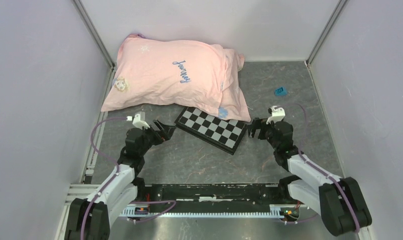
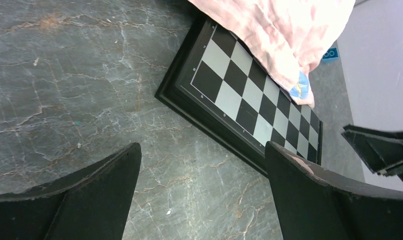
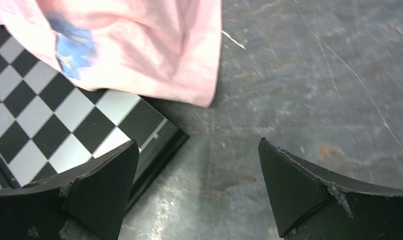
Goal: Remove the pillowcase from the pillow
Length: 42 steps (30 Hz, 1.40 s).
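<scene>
The pale pink pillowcase [image 1: 164, 77] with blue "Journey" lettering lies at the back left and still covers the pillow, which is hidden inside it. Its loose open end [image 1: 234, 97] drapes over the far edge of the checkered board [image 1: 213, 129]. That end shows in the left wrist view [image 2: 284, 35] and in the right wrist view [image 3: 154, 55]. My left gripper [image 1: 164, 131] is open and empty, just left of the board's near corner. My right gripper [image 1: 254, 129] is open and empty, just right of the board, near the fabric's lower corner.
A small blue object [image 1: 280, 91] lies on the grey marbled floor at the back right. White walls close in the left, right and back sides. The checkered board [image 2: 249, 100] lies tilted between the two grippers.
</scene>
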{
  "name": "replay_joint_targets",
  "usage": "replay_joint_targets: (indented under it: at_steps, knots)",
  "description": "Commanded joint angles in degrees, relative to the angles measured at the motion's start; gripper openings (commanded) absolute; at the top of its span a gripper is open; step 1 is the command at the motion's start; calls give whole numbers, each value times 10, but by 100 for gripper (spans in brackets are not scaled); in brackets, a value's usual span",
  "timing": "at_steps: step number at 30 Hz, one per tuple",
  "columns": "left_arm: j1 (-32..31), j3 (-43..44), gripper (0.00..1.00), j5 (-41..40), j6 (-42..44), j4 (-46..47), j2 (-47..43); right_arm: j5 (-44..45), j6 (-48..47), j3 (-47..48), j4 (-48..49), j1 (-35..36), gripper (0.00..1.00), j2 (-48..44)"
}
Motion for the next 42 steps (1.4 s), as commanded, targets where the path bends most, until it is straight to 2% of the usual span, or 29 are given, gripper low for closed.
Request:
replay_joint_targets:
  at_steps: [1,6,11,18,21,24,26,30,31,34,39,42]
  knots:
    - [-2,15,100,32,10,39,1,-79,-26,63,48,2,98,62]
    - [-2,15,100,42,9,45,1,-115,-27,121,100,19,98,166]
    - [-2,14,100,53,10,51,8,-130,-42,213,104,43,98,272]
    - [-4,15,100,67,10,67,24,-116,-61,342,71,50,88,381]
    - [-5,17,100,71,11,71,34,-116,-65,380,55,50,78,417]
    - [-6,20,100,75,12,74,40,-119,-63,392,61,50,64,435]
    - [-7,22,100,77,14,76,42,-122,-61,394,65,50,49,438]
    - [-22,28,99,96,35,82,46,-141,-60,393,68,51,6,427]
    - [-30,30,99,88,38,82,47,-142,-62,388,70,52,0,419]
    - [-55,47,97,66,38,70,48,-136,-78,366,75,61,0,379]
    - [-130,139,97,-45,59,-67,32,-131,-95,348,55,80,0,301]
    - [-156,185,96,-81,46,-113,29,-130,-104,345,26,100,0,257]
